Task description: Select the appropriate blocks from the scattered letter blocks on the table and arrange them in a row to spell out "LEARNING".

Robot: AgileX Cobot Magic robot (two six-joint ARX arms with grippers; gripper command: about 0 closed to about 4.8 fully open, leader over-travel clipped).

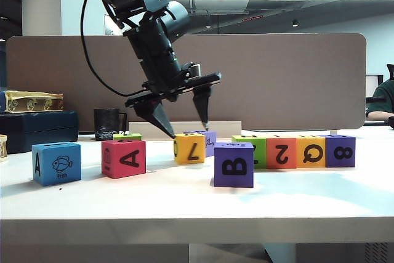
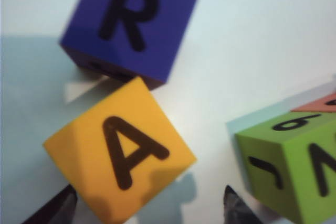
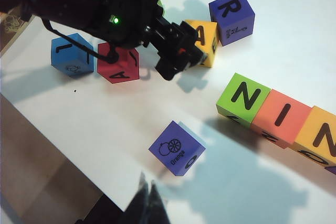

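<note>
The left gripper (image 1: 182, 129) hangs over the yellow block (image 2: 119, 150), jaws wide, holding nothing. The block's A runs crosswise between them. The right gripper (image 3: 148, 195) has its jaws closed and empty above the desk (image 3: 105, 129).

Yellow-orange block (image 2: 119, 153) topped "A" between the left claw (image 2: 149, 205) tips, purple block (image 2: 130, 24) "R" just beyond, blue block (image 1: 56, 162) "A", "Fish", purple block (image 3: 176, 147) "Orange" near right claw (image 3: 147, 198).

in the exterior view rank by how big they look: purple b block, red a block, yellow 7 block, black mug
1. purple B block, nearest the camera
2. red A block
3. yellow 7 block and black mug: too alike to rank
</note>
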